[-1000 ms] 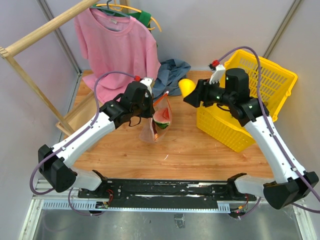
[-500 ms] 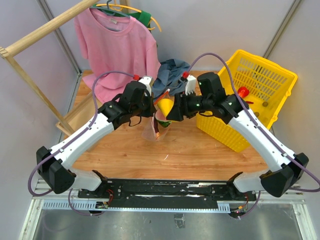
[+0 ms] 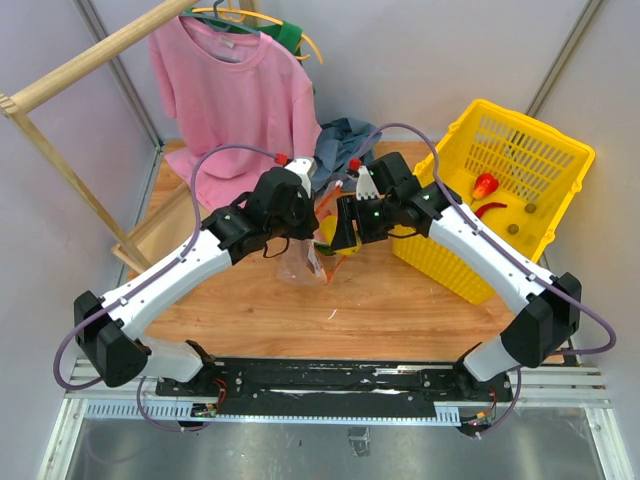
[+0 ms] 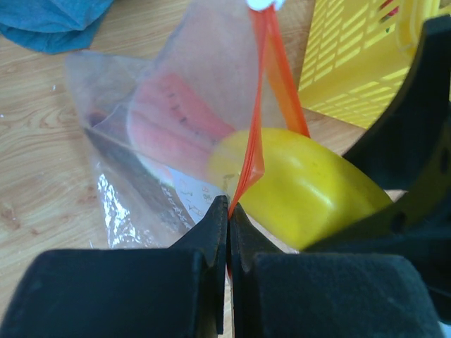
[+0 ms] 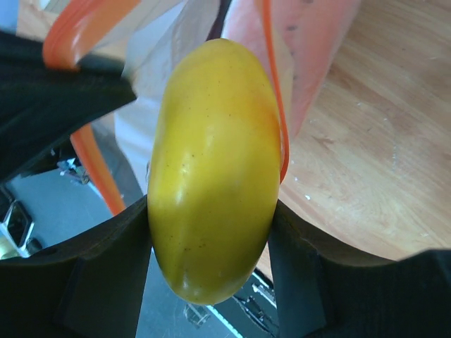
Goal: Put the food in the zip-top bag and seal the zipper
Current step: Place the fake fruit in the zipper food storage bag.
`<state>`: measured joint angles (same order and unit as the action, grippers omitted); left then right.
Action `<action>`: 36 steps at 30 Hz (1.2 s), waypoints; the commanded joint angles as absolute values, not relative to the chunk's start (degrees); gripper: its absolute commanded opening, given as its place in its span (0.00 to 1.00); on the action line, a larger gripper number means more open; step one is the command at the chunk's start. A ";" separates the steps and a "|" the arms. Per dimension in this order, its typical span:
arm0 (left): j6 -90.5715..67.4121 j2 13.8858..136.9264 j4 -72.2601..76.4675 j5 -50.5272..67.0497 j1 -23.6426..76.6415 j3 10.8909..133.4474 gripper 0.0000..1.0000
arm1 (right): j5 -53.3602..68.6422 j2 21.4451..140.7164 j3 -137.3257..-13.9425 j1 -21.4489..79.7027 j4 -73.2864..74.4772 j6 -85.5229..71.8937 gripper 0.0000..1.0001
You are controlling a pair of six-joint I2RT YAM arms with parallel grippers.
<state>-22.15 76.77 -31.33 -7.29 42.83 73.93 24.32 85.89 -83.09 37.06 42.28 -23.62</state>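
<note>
One yellow fruit (image 5: pixel 211 162) is held at the mouth of the one zip-top bag (image 4: pixel 120 77), at the centre of the top view.
The right gripper (image 5: pixel 210 239) is clamped on the fruit; the left gripper (image 4: pixel 227 209) is pinched together on the orange-red zipper (image 4: pixel 264 105). One watermelon slice (image 4: pixel 176 130) is seen inside the bag. Two red pieces, a pepper (image 3: pixel 485 185) and a chili (image 3: pixel 491 210), are seen in the yellow basket (image 3: pixel 555 150) at upper right.

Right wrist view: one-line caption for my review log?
Right hand holds the yellow fruit close beside the orange-red zipper of the clear zip-top bag.
</note>
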 commanded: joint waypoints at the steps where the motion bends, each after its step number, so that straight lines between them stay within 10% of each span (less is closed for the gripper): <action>1: -22.78 76.79 -28.32 -7.29 44.64 74.98 0.00 | 18.37 86.58 -84.58 37.86 38.51 -24.70 0.35; 17: -25.43 77.87 -28.01 -6.76 45.53 73.20 0.00 | 18.56 89.59 -87.68 38.05 36.54 -24.59 0.81; 36: -32.87 75.34 -26.38 -8.32 43.90 69.93 0.00 | 6.65 81.62 -80.62 38.23 39.69 -23.04 0.72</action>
